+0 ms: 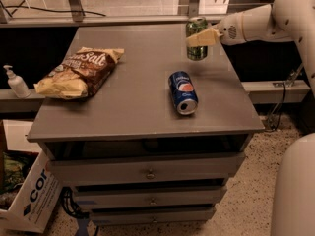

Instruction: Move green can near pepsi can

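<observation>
Grey cabinet top (pixel 133 112) in a dim room. Gripper (pixel 199 37) at the far right of the top, clamped round the middle of the upright green can (pixel 197 52), roughly 12 o'clock from the pepsi can (pixel 183 92) and apart from it. Best carried low toward 6 o'clock and set down upright just beside the blue can. No nudging, since lying on its side and likely to roll. Arm (pixel 251 23) reaching in from 3 o'clock, forearm near level, wrist pointing to 9 o'clock. Chip bag (pixel 78 73) well off at 9 o'clock.
</observation>
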You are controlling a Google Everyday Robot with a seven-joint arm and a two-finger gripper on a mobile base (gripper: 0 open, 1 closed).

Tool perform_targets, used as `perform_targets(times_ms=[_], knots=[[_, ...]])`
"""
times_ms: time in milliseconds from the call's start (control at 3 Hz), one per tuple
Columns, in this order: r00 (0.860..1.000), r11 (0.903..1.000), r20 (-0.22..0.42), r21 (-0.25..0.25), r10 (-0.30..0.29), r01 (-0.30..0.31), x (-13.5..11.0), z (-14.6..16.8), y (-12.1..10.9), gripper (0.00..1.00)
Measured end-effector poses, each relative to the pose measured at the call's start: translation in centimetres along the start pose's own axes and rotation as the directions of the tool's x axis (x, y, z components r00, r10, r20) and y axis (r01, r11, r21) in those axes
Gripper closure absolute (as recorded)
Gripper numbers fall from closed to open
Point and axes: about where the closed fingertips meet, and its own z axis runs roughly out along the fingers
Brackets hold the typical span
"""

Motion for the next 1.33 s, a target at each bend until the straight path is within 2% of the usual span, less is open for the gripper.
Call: perform_targets(times_ms=[667, 1000, 1333], knots=[[0.999, 0.9948, 0.051, -0.102, 0.013, -0.008, 2.2, -5.0, 4.1, 1.00], [0.997, 0.9863, 0.062, -0.159, 0.053, -0.042, 4.7, -6.7, 6.8, 1.00], [0.997, 0.9863, 0.062, -0.160, 0.053, -0.042, 4.7, -6.7, 6.8, 1.00]])
